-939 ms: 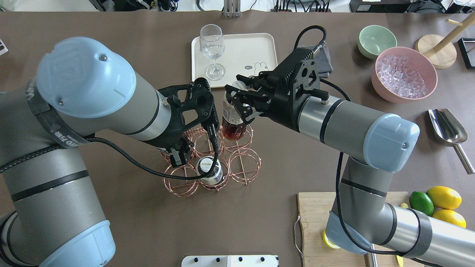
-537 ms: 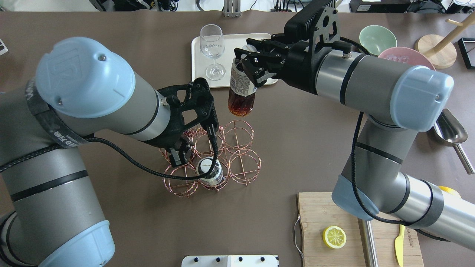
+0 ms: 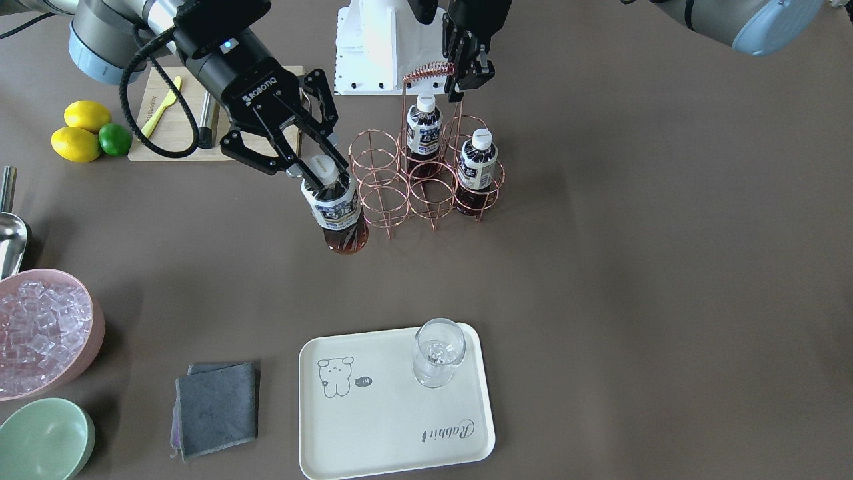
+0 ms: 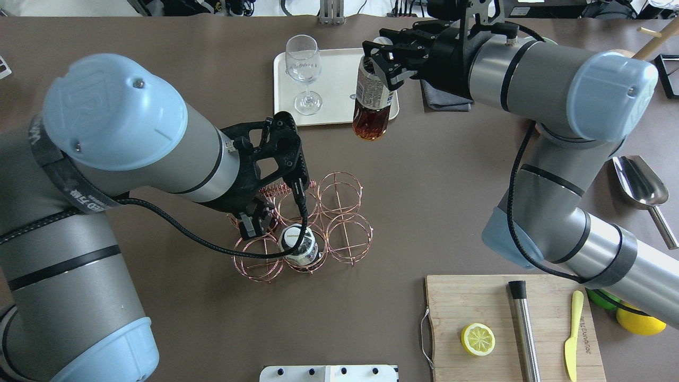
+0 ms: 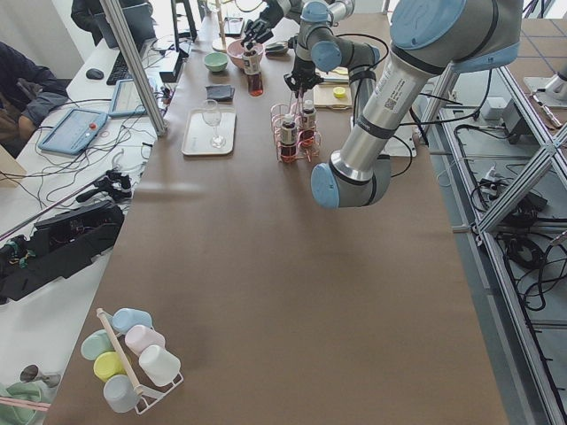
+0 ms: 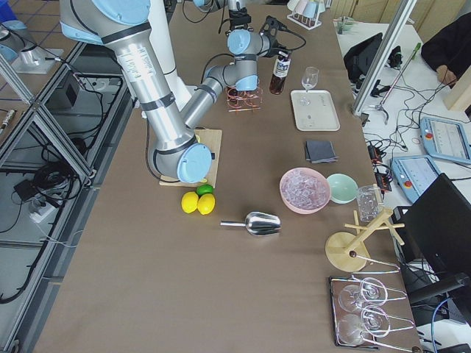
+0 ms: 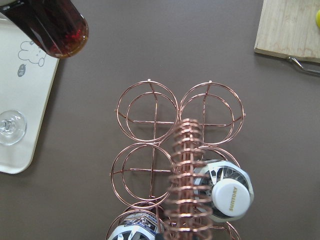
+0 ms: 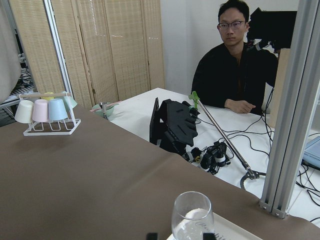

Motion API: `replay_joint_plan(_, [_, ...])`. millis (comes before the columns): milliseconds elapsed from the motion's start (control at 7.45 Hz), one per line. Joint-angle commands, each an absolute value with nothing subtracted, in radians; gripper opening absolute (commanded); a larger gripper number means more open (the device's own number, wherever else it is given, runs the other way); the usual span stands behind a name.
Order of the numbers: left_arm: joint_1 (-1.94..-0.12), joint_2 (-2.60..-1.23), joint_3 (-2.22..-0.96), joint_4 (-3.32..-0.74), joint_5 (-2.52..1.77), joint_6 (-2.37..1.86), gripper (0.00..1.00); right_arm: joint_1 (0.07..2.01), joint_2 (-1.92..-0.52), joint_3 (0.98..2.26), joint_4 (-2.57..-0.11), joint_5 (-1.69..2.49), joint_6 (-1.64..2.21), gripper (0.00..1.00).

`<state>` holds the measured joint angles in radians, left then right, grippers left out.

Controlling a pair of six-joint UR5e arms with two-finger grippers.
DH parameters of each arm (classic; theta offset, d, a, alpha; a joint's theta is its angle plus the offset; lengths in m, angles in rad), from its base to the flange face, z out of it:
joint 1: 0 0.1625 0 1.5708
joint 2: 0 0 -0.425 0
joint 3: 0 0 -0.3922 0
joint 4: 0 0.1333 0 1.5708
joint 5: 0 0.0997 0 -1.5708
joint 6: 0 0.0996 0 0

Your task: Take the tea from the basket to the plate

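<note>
Tea [image 4: 371, 106]: gripped at the neck by the closed right claw [image 4: 379, 66], now lifted clear of the basket [image 4: 345, 212] and carried high toward the plate [image 4: 334, 79]. Left claw [image 3: 466, 70]: clamped on the basket handle. Outstanding: lowering, release.

Right pincer [image 3: 324, 175], arm stretched forward and raised, clamps the tea [image 3: 336, 213]; left pincer [image 3: 470, 73] points down, pinching the basket [image 3: 426, 71] handle.

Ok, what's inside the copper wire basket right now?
Two tea bottles stand in separate rings of the basket; the other four rings are empty. The overhead view shows only one bottle, because the left gripper covers the other.
</note>
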<state>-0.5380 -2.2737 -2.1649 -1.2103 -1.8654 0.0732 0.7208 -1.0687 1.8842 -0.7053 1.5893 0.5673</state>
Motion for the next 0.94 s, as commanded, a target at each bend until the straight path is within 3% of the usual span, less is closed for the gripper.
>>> replay_joint_plan(0, [-0.538, -2.244, -2.183, -1.212, -1.893, 0.072, 0.99, 0.77, -1.017, 1.807, -0.703, 1.618, 0.569, 0.0])
replay_joint_plan(805, [-0.598, -2.269, -2.189, -1.174, -1.977, 0.071, 0.99, 0.831, -0.796, 1.461, -0.579, 1.611, 0.604, 0.0])
